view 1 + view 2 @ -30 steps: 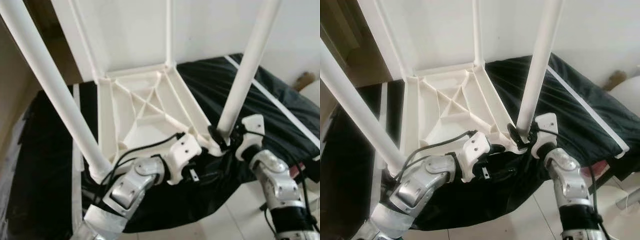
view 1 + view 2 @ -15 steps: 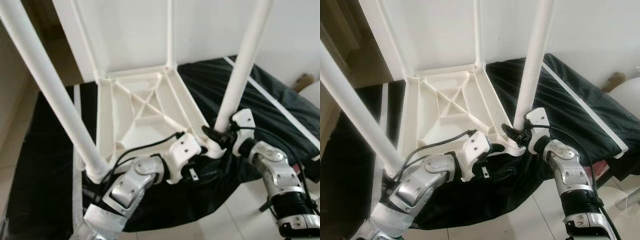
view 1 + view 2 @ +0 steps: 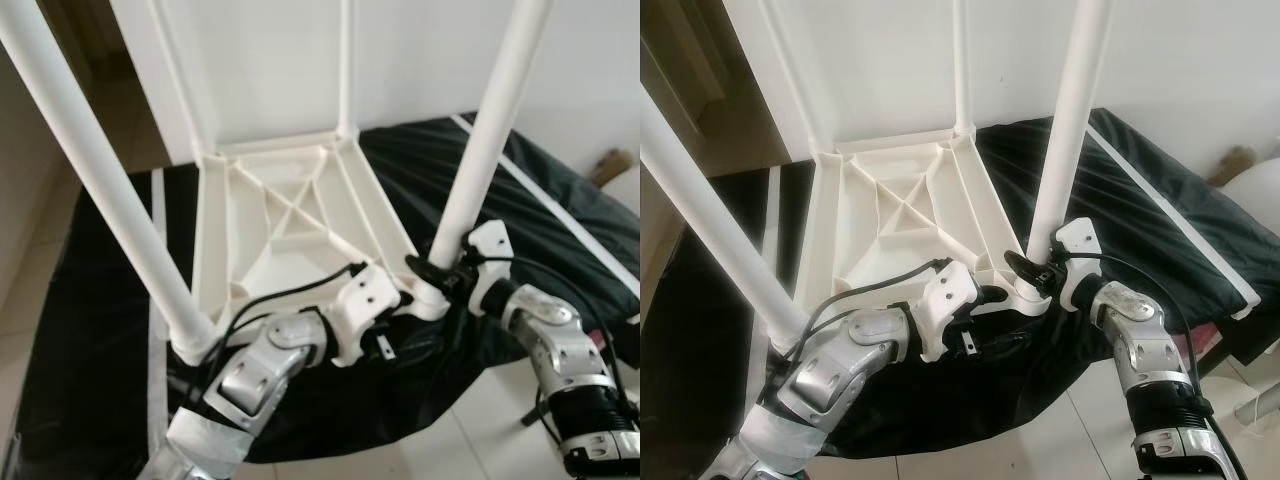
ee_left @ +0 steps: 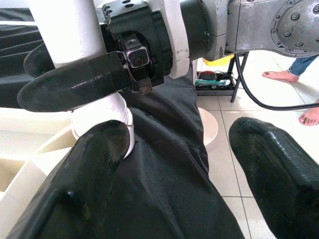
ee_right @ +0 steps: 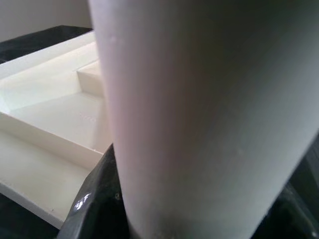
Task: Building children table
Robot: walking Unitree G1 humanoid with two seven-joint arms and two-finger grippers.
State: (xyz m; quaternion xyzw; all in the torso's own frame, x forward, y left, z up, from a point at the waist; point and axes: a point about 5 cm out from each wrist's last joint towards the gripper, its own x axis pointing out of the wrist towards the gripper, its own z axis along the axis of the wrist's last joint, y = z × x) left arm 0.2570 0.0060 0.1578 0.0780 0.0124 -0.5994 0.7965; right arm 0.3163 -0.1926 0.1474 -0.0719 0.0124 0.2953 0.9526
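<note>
Right gripper (image 3: 1025,268) has rolled at the wrist since a second ago, staying at the base of the near-right leg (image 3: 485,130), fingers clamped round it just above the corner socket; looks like it is twisting the leg home. Tabletop (image 3: 290,225) lies upside down on black cloth (image 3: 90,330), four legs standing up from its corners. Left gripper (image 3: 385,345) sits at the near edge beside that socket, fingers spread, holding nothing. Judgement: last leg being tightened, then flip.
</note>
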